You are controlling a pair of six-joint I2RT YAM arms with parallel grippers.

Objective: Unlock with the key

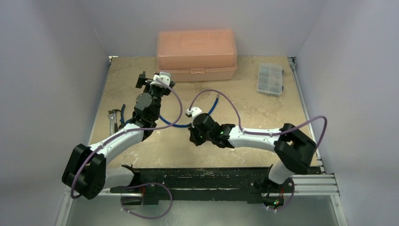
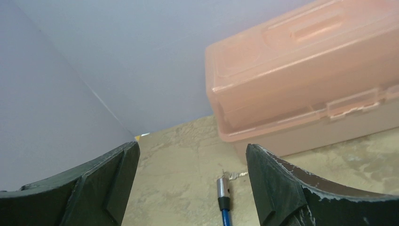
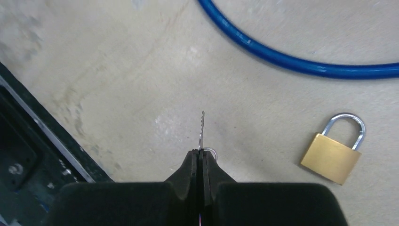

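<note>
Left end effector (image 2: 193, 147), its fingers spread wide, hangs over the silver-tipped end of the blue cable (image 2: 225, 215) on the desk (image 2: 179, 188); on the near side of the cable's curve, right end effector (image 3: 202, 153) pinches the tiny silver key (image 3: 201, 129), blade jutting forward; the brass padlock (image 3: 331, 157), shackle closed, lies just short of the same cable

We see a key (image 3: 202, 128) of thin, shiny silver metal, a padlock (image 3: 329, 159) of satin brass with a polished shackle (image 3: 347, 116), a glossy blue cable (image 3: 291, 60), a matt, mottled table (image 3: 117, 70) and a translucent peach plastic toolbox (image 2: 301, 70).
</note>
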